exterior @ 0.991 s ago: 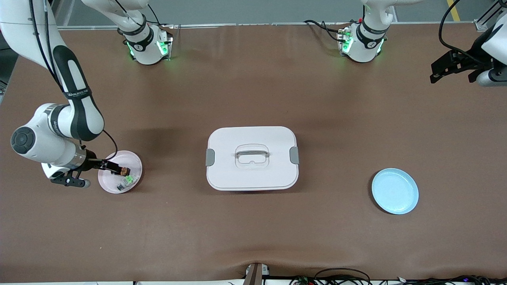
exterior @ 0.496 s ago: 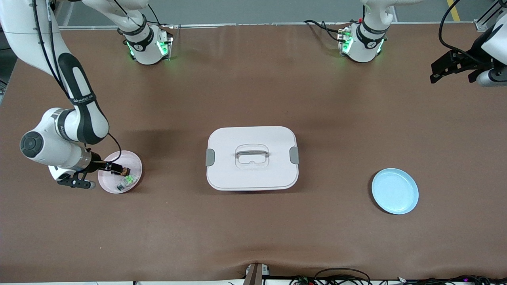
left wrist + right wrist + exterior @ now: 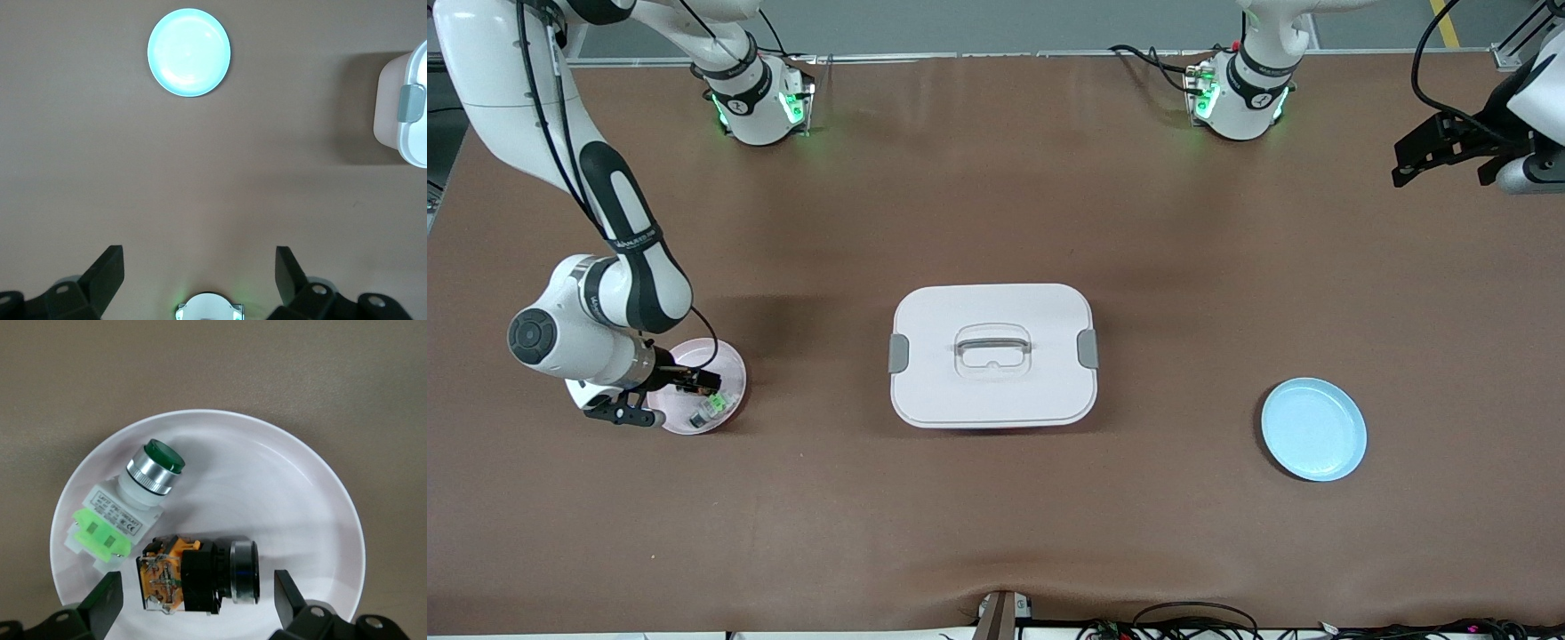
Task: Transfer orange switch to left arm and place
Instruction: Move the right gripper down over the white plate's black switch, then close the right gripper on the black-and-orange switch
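Right wrist view: green switch's (image 3: 127,510) label (print seemingly unreadable), orange switch (image 3: 193,577); both jaws released.

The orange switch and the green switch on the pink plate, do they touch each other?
Cannot tell. In the right wrist view the orange switch lies right beside the green switch on the pink plate; their nearest corners seem to meet, but neither contact nor gap shows plainly.

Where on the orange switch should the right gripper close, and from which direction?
Probably on the black blocky body of the orange switch, coming straight down. It lies on its side in the pink plate, beside the green switch. The open right gripper already straddles it, so the two ends face the fingers.
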Tool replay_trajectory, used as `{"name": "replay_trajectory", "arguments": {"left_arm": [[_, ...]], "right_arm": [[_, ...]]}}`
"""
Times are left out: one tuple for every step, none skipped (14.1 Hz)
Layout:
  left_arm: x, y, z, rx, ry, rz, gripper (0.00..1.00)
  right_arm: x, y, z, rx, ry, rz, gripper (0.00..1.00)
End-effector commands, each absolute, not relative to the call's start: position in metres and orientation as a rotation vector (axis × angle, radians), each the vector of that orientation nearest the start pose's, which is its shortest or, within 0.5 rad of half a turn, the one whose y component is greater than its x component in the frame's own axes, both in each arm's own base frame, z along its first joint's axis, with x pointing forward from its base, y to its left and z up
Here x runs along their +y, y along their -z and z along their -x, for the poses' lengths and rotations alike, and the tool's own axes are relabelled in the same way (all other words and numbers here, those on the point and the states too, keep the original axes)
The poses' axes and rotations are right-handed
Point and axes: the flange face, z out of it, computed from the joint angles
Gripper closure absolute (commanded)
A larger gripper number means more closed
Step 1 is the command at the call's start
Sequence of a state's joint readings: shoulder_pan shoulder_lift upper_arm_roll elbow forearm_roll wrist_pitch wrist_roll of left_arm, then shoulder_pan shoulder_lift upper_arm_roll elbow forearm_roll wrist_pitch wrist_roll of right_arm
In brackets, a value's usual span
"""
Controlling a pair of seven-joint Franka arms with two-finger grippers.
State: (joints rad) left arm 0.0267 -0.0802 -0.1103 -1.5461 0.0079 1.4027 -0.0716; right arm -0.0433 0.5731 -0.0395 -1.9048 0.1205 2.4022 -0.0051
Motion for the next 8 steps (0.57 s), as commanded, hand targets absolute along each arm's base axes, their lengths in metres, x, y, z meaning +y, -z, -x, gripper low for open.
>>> {"name": "replay_trajectory", "arguments": {"left_arm": [[-0.0465, -0.6675, -0.5105, 0.04, -0.1, 3.127, 0.0], [-0.0466, -0.6682, -0.51, 0.042, -0.098, 3.127, 0.0], [-0.0465, -0.6675, -0.5105, 0.042, -0.1, 3.127, 0.0], [-0.0465, -0.6675, -0.5105, 0.042, -0.1, 3.127, 0.0], [-0.0465, -0.6675, -0.5105, 0.042, -0.1, 3.127, 0.0], [-0.0473, -0.6676, -0.5106, 0.042, -0.098, 3.127, 0.0], [-0.0466, -0.6669, -0.5113, 0.042, -0.098, 3.127, 0.0], [-0.0466, -0.6656, -0.5127, 0.04, -0.098, 3.128, 0.0]], "right_arm": [[-0.049, -0.1892, -0.6246, 0.266, -0.099, 3.058, 0.0], [-0.0499, -0.1883, -0.6243, 0.266, -0.101, 3.058, 0.0], [-0.0509, -0.1888, -0.6248, 0.268, -0.099, 3.058, 0.0], [-0.0518, -0.1869, -0.6243, 0.266, -0.103, 3.059, 0.0], [-0.0528, -0.1825, -0.6236, 0.269, -0.108, 3.059, 0.0], [-0.0531, -0.1826, -0.624, 0.267, -0.097, 3.061, 0.0], [-0.0531, -0.1832, -0.6246, 0.267, -0.094, 3.061, 0.0], [-0.054, -0.1827, -0.624, 0.27, -0.096, 3.06, 0.0]]}}
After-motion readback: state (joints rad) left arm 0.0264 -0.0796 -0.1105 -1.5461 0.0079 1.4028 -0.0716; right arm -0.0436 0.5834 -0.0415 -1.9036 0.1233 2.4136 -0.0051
